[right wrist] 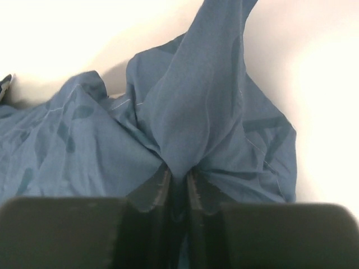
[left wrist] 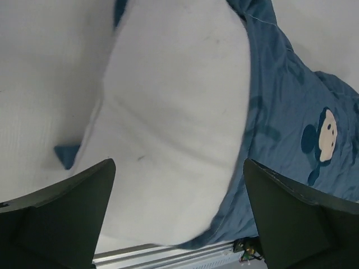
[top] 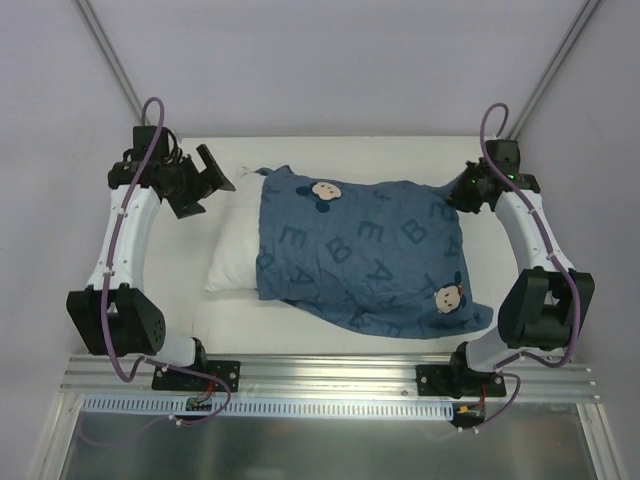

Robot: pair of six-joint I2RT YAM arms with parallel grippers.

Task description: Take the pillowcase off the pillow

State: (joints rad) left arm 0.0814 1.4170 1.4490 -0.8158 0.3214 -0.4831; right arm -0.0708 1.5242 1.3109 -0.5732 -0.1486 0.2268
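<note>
Right gripper (right wrist: 178, 182) has its dark fingers squeezed together on a bunched fold of the pillowcase (right wrist: 196, 112). The thin blue cloth rises out of the pinch in a soft creased ridge, with looser folds slumping off either side. Left gripper (left wrist: 179, 162) is the opposite: its two chunky black fingers (left wrist: 61, 218) are spread wide with nothing between them, hanging over the bare end of the pillow (left wrist: 174, 112). That's plump, plain white and smooth-ish, with a rounded edge and a little blue tab (left wrist: 67, 155) poking out at its side. From the top camera the pillow is mostly tucked inside the case, lying across the middle of the white table (top: 240, 335), with only its left end sticking out of the open mouth. The case is matte blue with darker blue letters and cartoon mouse faces (top: 325, 190), one near the far edge and one by the near right corner. It's rumpled and sags flat at that corner.
</note>
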